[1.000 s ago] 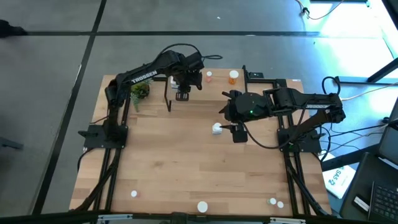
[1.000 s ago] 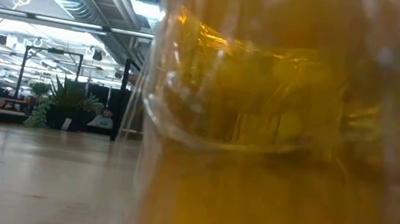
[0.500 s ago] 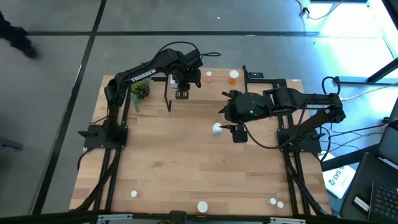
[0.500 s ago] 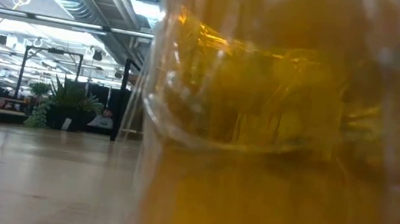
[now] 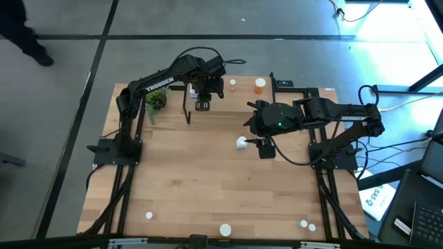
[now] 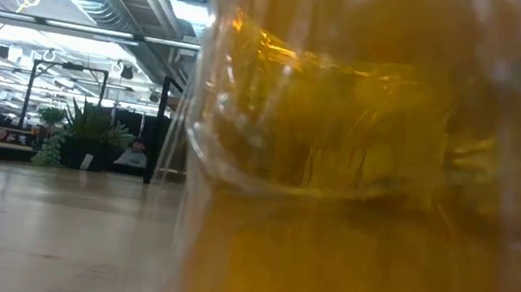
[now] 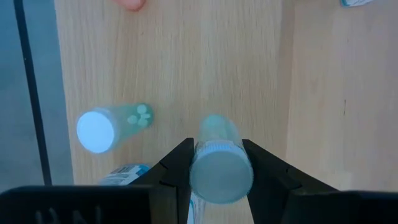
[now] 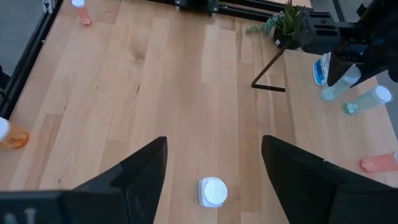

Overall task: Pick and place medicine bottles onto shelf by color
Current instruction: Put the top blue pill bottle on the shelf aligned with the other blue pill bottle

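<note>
My left gripper [image 7: 216, 146] hangs over the light-wood shelf [image 7: 186, 62] at the table's far middle, shut on a pale green medicine bottle [image 7: 217, 155]. A second pale green bottle [image 7: 109, 127] stands on the shelf beside it, and a pink one [image 8: 379, 163] lies on the plank further along. My right gripper [image 8: 213, 140] hovers open above the table's middle. A white bottle [image 8: 213, 191] stands on the table below it, untouched. My left gripper pinches the pale green bottle between its two fingers, one on each side just under the white cap [image 7: 221, 177]. The fingers come from above, pointing steeply down. The bottle hangs nearly upright, its base [image 8: 328, 94] at the plank; whether it touches, I cannot tell.
A small potted plant [image 5: 155, 101] stands left of the shelf. An orange bottle [image 5: 259, 84] and a pink one [image 5: 232, 84] stand at the far edge. Several white-capped bottles [image 5: 225, 229] sit along the near edge. An orange bottle [image 6: 377, 182] fills most of the low view.
</note>
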Controlling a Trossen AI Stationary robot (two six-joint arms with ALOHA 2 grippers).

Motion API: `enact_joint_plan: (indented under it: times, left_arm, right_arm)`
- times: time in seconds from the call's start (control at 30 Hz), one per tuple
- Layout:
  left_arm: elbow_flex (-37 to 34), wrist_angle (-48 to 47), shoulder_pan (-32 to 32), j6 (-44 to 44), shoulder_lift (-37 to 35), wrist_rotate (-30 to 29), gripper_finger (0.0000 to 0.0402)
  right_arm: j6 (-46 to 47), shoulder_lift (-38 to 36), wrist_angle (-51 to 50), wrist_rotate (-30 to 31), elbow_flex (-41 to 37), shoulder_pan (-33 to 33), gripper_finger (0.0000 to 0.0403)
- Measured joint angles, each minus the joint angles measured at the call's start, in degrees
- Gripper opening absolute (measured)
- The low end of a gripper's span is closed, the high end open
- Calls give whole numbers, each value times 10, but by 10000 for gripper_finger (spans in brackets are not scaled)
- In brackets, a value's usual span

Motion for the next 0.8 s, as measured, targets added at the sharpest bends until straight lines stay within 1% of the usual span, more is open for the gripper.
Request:
enact_joint_plan:
  times: [0.27, 0.5, 0.8]
  left_arm:
    - [-34, 7, 0, 1, 0, -1, 110]
    - [-36, 45, -2, 20, 0, -1, 110]
    - [-36, 45, 2, 21, 0, -7, 110]
  right_arm:
    - [0, 0, 0, 0, 0, 0, 264]
    - [0, 0, 0, 0, 0, 0, 264]
    - [0, 0, 0, 0, 0, 0, 264]
